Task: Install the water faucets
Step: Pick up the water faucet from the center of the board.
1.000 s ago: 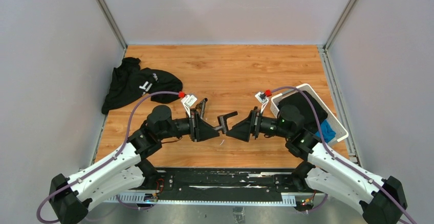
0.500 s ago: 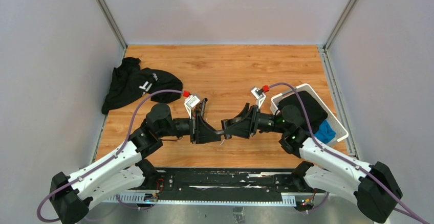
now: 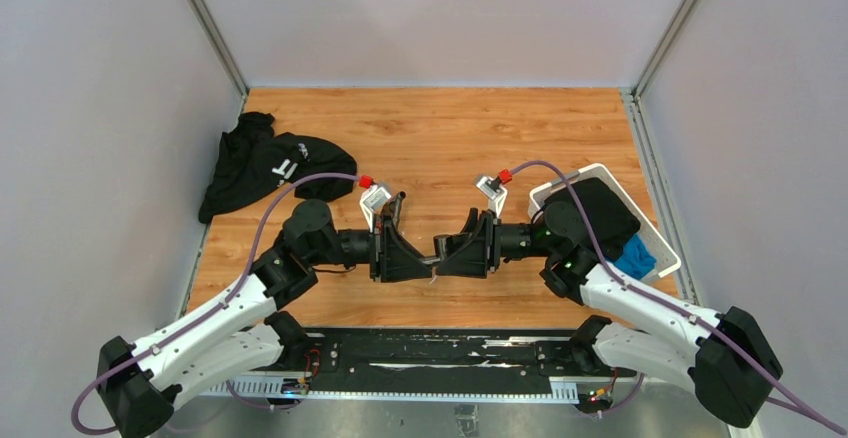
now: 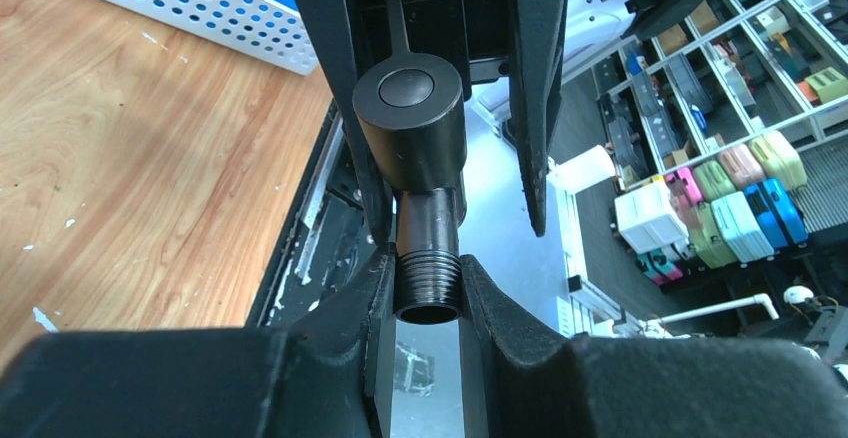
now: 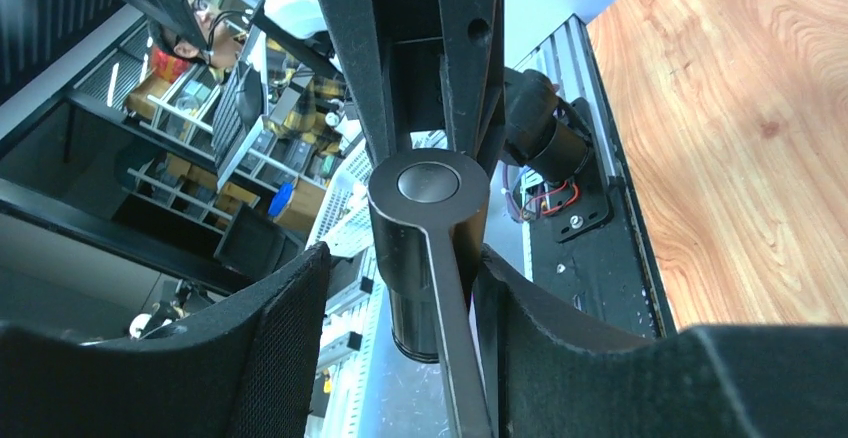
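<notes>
The faucet [image 4: 410, 128] is being held tight by the left gripper [image 4: 428, 280]. The right gripper [image 5: 405, 268], half open around it, needs to squeeze next.

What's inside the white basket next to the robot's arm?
The white basket holds a black cloth and something blue. Anything underneath them is covered.
</notes>
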Robot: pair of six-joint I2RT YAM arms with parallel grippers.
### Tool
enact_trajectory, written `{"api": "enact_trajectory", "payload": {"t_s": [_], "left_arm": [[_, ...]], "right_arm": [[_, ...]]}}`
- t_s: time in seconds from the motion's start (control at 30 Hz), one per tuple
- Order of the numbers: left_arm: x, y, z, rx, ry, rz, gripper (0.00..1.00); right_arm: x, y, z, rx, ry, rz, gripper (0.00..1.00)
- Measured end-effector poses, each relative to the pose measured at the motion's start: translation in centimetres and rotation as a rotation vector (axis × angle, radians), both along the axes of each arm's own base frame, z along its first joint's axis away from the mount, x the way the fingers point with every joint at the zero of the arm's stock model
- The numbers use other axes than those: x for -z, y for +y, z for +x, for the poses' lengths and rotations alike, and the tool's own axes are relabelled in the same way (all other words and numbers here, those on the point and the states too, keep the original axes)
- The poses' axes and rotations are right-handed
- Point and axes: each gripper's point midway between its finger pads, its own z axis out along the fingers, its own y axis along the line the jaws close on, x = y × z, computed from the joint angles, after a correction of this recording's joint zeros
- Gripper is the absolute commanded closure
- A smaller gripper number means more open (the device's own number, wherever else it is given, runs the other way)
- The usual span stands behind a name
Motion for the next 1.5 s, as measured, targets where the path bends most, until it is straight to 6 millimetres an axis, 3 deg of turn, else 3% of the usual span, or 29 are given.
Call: {"api": "enact_trajectory", "payload": {"t_s": [0.47, 0.57, 0.7, 0.8, 0.83, 0.9, 0.97, 1.07, 1.3, 1.5], "left_arm": [[-0.1, 0.0, -0.3, 0.019, 0.002, 0.002, 1.00], [-0.2, 0.0, -0.3, 0.023, 0.001, 0.001, 1.00], [-0.4, 0.0, -0.4, 0.027, -0.007, -0.003, 1.00], [-0.4, 0.0, -0.4, 0.027, -0.009, -0.005, 1.00], [-0.5, 0.0, -0.4, 0.028, -0.010, -0.007, 0.98], [-0.6, 0.1, -0.4, 0.027, -0.017, -0.012, 0.60], [-0.8, 0.1, -0.4, 0.022, -0.027, -0.010, 0.30], [-1.7, 0.4, -0.8, 0.034, -0.060, -0.026, 0.05], [-5.4, 2.2, -2.2, 0.005, -0.174, -0.140, 0.07], [-3.9, 1.4, -0.8, -0.034, -0.121, -0.087, 0.07]], "right_arm": [[0.6, 0.8, -0.4, -0.034, -0.010, -0.038, 0.58], [0.7, 0.8, -0.4, -0.031, -0.005, -0.043, 0.69], [0.6, 0.9, -0.2, -0.023, 0.001, -0.040, 1.00], [0.4, 1.0, -0.1, -0.019, 0.012, -0.035, 1.00], [0.3, 1.0, -0.1, -0.018, 0.015, -0.033, 1.00], [0.2, 1.0, 0.1, -0.006, 0.014, -0.023, 1.00], [0.1, 1.0, 0.2, 0.010, 0.014, -0.016, 1.00], [0.1, 1.0, 0.7, 0.054, 0.017, -0.011, 1.00], [-0.3, 0.8, 1.0, 0.094, 0.009, 0.005, 1.00], [0.0, 0.8, 1.6, 0.128, 0.027, -0.003, 1.00]]}}
